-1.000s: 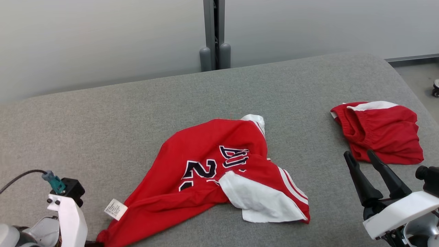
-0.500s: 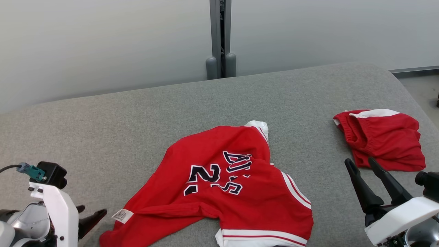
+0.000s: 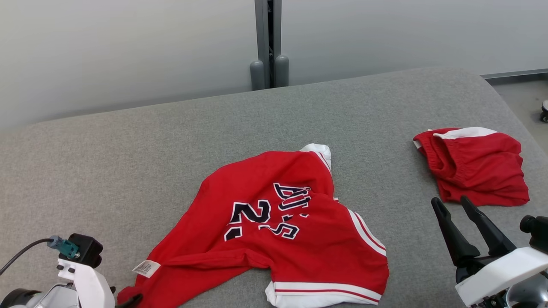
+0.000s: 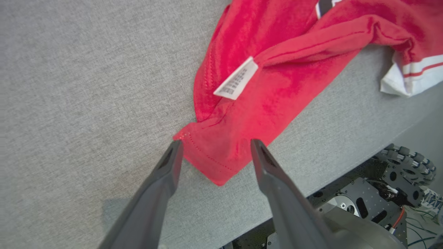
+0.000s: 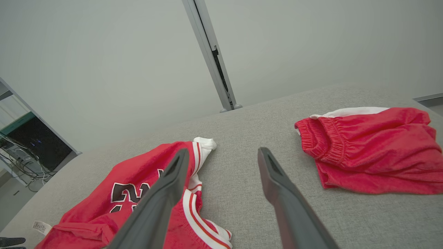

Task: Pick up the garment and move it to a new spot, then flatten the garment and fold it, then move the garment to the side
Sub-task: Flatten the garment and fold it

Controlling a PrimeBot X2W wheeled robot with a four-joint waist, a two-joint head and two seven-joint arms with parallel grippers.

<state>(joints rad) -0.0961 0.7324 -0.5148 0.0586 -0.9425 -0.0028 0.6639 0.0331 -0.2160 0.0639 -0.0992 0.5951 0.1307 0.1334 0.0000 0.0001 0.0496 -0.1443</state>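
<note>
Straddling the jersey (image 4: 277, 93) corner, left fingers (image 4: 216, 141) open, right fingers (image 5: 223, 149) open too, I perhaps risked a shallow pinch slipping.

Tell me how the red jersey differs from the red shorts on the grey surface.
The jersey bears dark lettering and a number; the shorts are plain. The jersey lies spread out and rumpled in the middle; the shorts sit as a smaller bundle to the right. Both are red with white trim.

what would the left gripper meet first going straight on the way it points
Probably the near corner of the red jersey, lying between the open fingers of the left gripper, with the grey surface beneath; depth is unclear.
</note>
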